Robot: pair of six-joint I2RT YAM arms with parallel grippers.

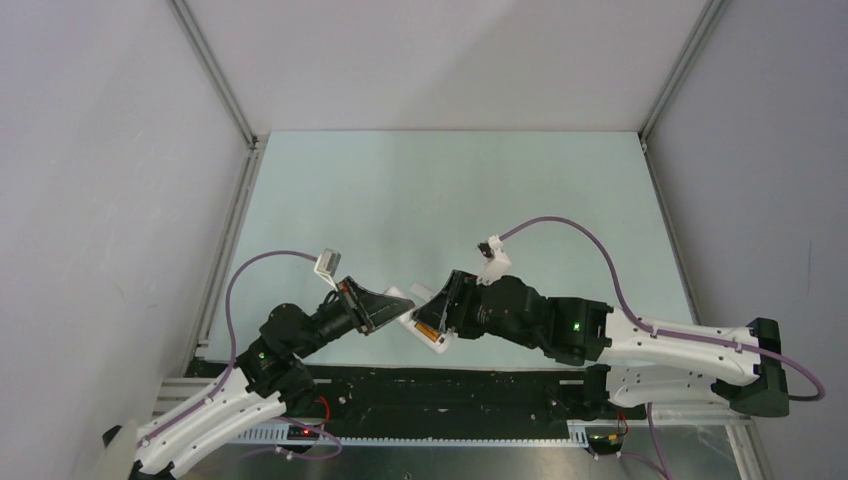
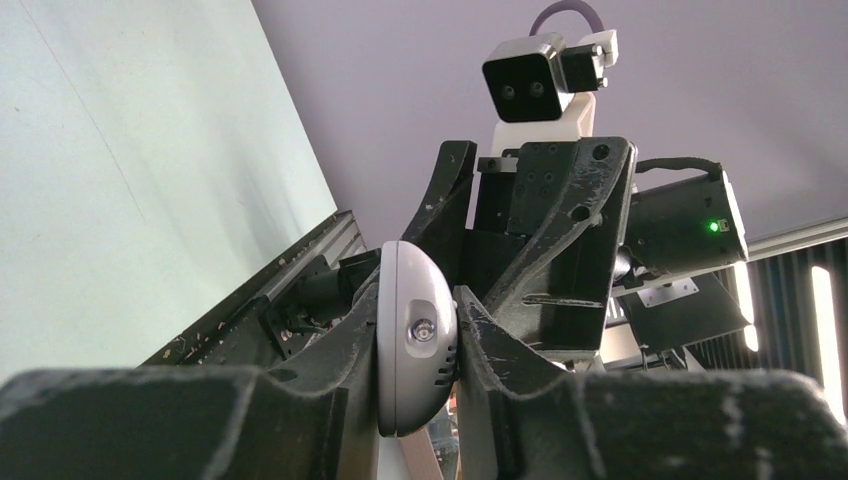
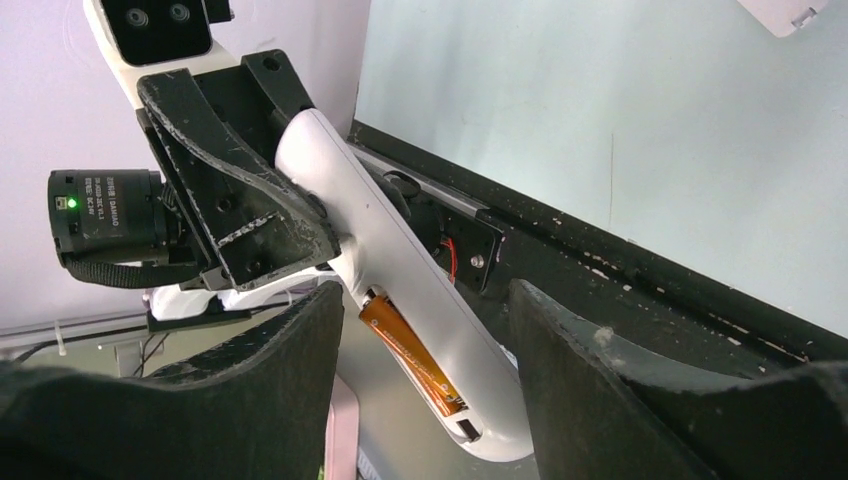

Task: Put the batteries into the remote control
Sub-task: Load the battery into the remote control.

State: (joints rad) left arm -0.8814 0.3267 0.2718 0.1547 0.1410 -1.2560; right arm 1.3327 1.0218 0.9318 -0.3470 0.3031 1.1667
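1. Top external, left of centre: left gripper (image 1: 395, 312) clamped on the remote control (image 1: 432, 338), held tilted over the near edge of the table (image 1: 450, 200)
2. Left wrist, centre: both fingers (image 2: 340, 345) pinch the remote's rounded end
3. Right wrist, centre: two orange batteries sit in the open recess
4. Right gripper (image 3: 425, 300): fingers wide, straddling the remote's lower end, holding nothing
5. Upper right: white piece (image 3: 790, 10) on the table, maybe the cover
6. Judged about half done; only closing remains

table (image 1: 450, 190): pale green | front strip (image 1: 450, 385): black, scuffed | frame rails (image 1: 215, 70): aluminium
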